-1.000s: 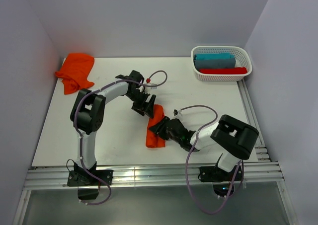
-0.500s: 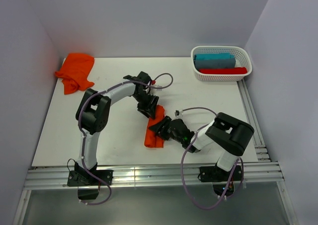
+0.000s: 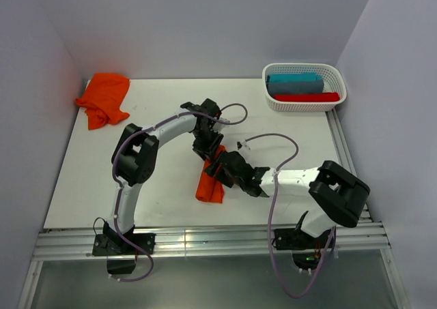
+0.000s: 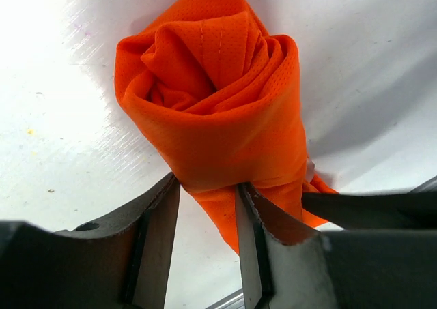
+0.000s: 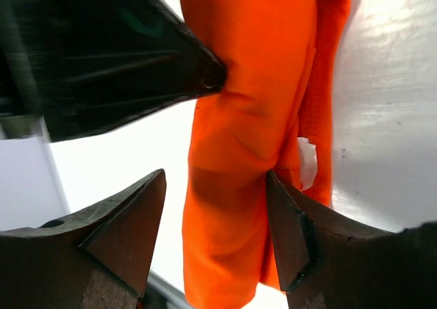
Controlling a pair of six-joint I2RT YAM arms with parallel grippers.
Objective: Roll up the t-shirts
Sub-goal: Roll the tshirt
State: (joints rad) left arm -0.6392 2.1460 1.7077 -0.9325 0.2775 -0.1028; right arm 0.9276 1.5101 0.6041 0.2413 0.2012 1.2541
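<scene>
Left wrist view: the rolled shirt (image 4: 218, 97) is pinched between the half-closed jaws of the left pincer (image 4: 207, 184), seemingly so that the coil ahead is held tight, while it is only straddled by the right pincer (image 5: 215, 179), spread wide, one finger clear.

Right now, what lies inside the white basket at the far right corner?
The white basket holds a teal cloth at the back and a red cloth in front; whatever lies beneath them is covered.
</scene>
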